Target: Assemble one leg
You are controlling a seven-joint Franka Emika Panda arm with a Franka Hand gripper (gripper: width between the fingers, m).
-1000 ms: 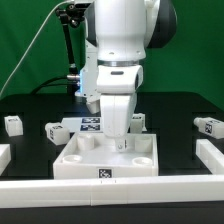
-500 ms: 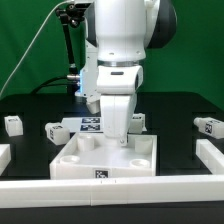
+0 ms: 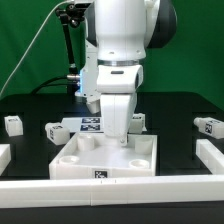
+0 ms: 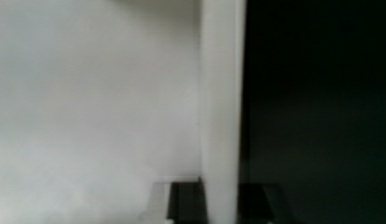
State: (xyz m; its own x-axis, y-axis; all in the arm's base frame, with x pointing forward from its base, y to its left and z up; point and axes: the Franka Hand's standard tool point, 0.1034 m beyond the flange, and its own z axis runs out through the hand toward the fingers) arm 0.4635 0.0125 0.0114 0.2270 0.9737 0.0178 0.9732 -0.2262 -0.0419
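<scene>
The large white tabletop [image 3: 85, 160] lies upside down on the black table, with raised rim and corner sockets. My gripper [image 3: 122, 138] reaches straight down into its back right part. In the wrist view the gripper [image 4: 222, 208] is shut on the tabletop's rim, a narrow white strip that stands between the two dark fingers [image 4: 186, 206]. The white surface of the tabletop [image 4: 83, 110] fills one side of that view. In the exterior view the held part of the rim is hidden behind the hand.
Loose tagged legs lie at the far left [image 3: 12, 124], left of the marker board [image 3: 55, 130], behind the hand [image 3: 139, 122] and at the right [image 3: 207, 126]. The marker board [image 3: 90, 124] lies behind the tabletop. White rails stand along the front [image 3: 110, 192] and right [image 3: 210, 155].
The tabletop's front edge with its tag has slipped slightly toward the exterior view's left. The arm and gripper have hardly moved.
</scene>
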